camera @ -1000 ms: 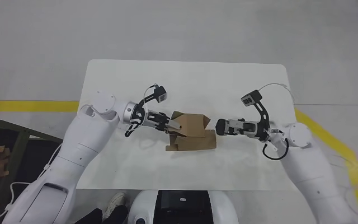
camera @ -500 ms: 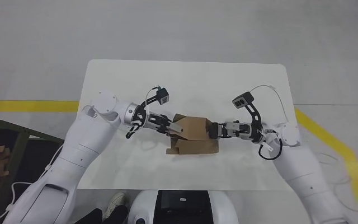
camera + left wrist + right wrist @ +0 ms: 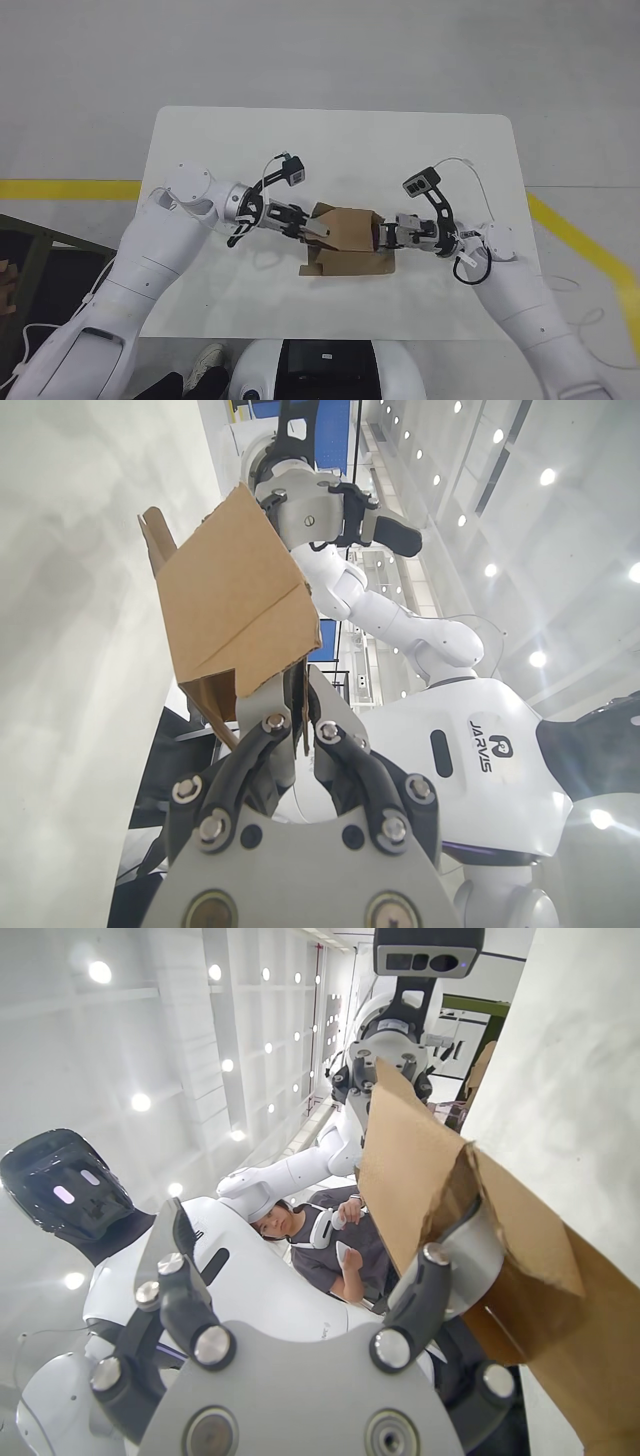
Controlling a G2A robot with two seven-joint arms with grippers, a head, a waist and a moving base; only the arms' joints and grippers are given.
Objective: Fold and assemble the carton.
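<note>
Two grippers work at opposite ends of one cardboard carton (image 3: 348, 238). The left gripper (image 3: 298, 692) is clamped tight on a thin flap (image 3: 301, 720) at the carton's end nearest it, with the flap's edge pinched between its two fingers. The right gripper (image 3: 320, 1220) is spread wide and has hold of nothing. One of its fingers (image 3: 467, 1238) is pushed into the ragged opening at the carton's other end and touches the cardboard, while the other finger stands free in the air. The brown carton is partly opened and is held by the left gripper in the air above the white table (image 3: 450, 150) near its middle, a little toward the robot's side. Its upper panel is raised and creased, and a flatter panel sticks out beside it above the tabletop.
</note>
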